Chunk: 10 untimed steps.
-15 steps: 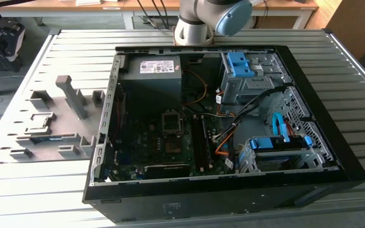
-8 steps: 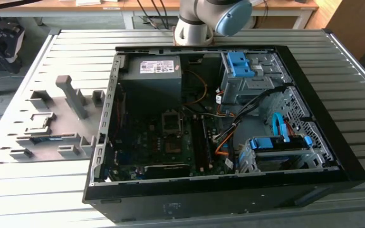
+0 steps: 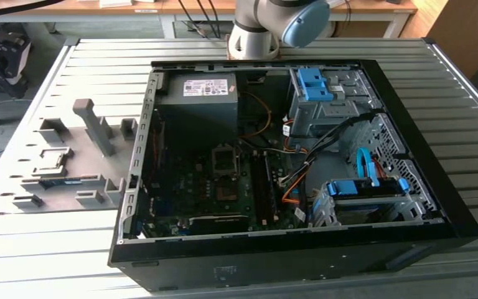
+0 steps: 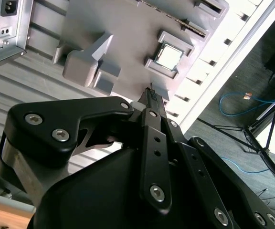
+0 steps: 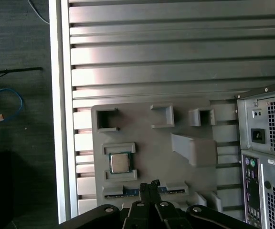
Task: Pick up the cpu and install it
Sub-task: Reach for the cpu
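Now | jaws closed, empty, apart from cpu (image 5: 120, 162) | cpu in grey tray (image 5: 142, 126) pocket near table (image 5: 175, 47) edge

Bright, even daylight. Glare whitens the slatted table (image 4: 213, 67) in the second wrist view. Inside, the computer case (image 3: 305, 269) seems dim.

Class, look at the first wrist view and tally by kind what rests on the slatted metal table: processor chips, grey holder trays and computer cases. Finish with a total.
cpu: 1
grey holder tray: 1
computer case: 1
Total: 3
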### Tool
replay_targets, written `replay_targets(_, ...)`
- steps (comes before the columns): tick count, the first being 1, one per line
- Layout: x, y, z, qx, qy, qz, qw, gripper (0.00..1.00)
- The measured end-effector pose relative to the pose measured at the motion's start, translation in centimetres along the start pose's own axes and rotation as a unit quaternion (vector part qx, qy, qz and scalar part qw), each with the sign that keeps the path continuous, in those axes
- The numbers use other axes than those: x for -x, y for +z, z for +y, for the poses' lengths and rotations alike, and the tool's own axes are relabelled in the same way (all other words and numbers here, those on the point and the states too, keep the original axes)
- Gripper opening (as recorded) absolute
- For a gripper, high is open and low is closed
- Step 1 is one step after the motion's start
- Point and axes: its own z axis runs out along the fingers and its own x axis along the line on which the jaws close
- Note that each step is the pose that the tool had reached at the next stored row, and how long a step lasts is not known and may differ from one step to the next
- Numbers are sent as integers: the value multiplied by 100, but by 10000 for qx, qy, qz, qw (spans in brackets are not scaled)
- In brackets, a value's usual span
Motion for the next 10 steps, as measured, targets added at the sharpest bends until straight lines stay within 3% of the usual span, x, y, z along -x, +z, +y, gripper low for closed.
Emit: replay_targets(10, -47, 36, -5, 0, 0, 0, 10000, 10)
